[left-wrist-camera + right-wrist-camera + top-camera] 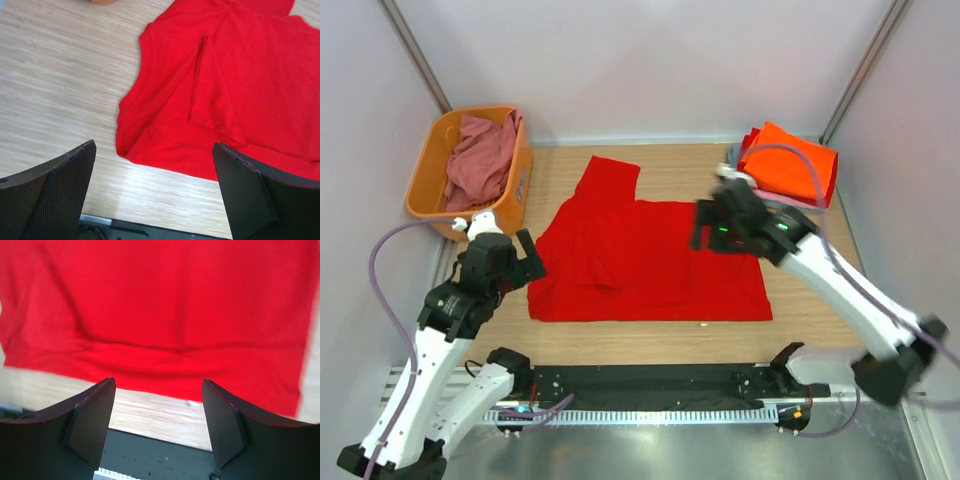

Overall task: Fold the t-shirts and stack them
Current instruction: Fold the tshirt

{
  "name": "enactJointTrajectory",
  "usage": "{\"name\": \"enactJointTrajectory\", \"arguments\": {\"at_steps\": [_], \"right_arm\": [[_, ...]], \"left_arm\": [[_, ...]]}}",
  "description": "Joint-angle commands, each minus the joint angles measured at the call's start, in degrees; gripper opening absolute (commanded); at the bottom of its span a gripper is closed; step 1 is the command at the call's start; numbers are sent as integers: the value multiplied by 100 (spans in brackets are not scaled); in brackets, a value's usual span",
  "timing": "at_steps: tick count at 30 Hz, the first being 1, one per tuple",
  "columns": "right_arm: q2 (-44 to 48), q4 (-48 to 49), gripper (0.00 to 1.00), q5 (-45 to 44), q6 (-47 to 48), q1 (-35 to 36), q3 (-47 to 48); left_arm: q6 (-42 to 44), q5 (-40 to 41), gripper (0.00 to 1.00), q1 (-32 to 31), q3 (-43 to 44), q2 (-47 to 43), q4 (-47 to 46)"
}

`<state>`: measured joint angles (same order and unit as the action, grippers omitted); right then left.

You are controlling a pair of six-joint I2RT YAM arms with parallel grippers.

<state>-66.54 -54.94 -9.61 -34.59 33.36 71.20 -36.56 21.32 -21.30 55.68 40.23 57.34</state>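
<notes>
Your left gripper and right gripper hang spread wide, empty, above opposite sides of the red t-shirt on the counter.

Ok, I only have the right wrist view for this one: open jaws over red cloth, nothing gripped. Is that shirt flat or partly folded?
Observer: The red t-shirt lies mostly flat mid-table, with a fold of cloth lying over its left part.
Reviewer: Where is the left arm?
Observer: The left arm hangs beside the shirt's near-left corner, jaws wide open and empty.
Reviewer: Any finished shirts?
Observer: A folded orange t-shirt tops a small stack at the far right of the table.
</notes>
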Motion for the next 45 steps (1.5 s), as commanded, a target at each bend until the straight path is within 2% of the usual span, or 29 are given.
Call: {"name": "enactJointTrajectory", "arguments": {"at_steps": [1,2,4,5,7,8,9,10,16,19,21,26,31,41,45], "right_arm": [[-1507,167,76,-1402,522,1415,1365],[-1867,202,76,-1447,602,1784,1605],[-2633,526,76,-1221,838,2033,2132],[-2844,641,74,-1097,901,2190,2292],[-3547,879,72,-807,1137,2323,2878],[-4063,862,69,-675,1243,2515,3117],[-4068,827,68,-639,1331,2604,3354],[-4529,783,68,-604,1410,2692,3818],[-5894,739,66,-235,1648,2921,4744],[-6168,765,64,-121,1666,2948,4973],[-6327,809,61,-120,1657,2965,5026],[-6608,897,57,-41,1622,3053,5070],[-6889,1011,53,-68,1569,3079,5114],[-7364,915,49,-103,1508,3132,5589],[-7461,897,43,-226,1481,3141,5598]], "left_arm": [[738,329,100,47,-188,161,-636],[694,190,100,47,-233,109,-837],[859,-563,100,56,-399,-232,-1153],[974,-655,100,56,-470,-426,-1416],[1220,-437,100,56,-829,-804,-1742],[1108,-88,100,47,-987,-1224,-1979],[1098,-6,100,56,-1050,-1384,-2094],[1063,64,100,56,-1059,-1525,-2122],[826,539,100,56,-147,-816,-858],[395,339,100,-6,-13,-735,-689],[621,-178,100,-6,-179,-849,-820],[860,-436,100,-6,-347,-1289,-1084],[791,-147,100,-6,-383,-1158,-936],[790,-111,100,-6,-444,-1298,-971],[782,-102,100,-6,-444,-1272,-970]]}}
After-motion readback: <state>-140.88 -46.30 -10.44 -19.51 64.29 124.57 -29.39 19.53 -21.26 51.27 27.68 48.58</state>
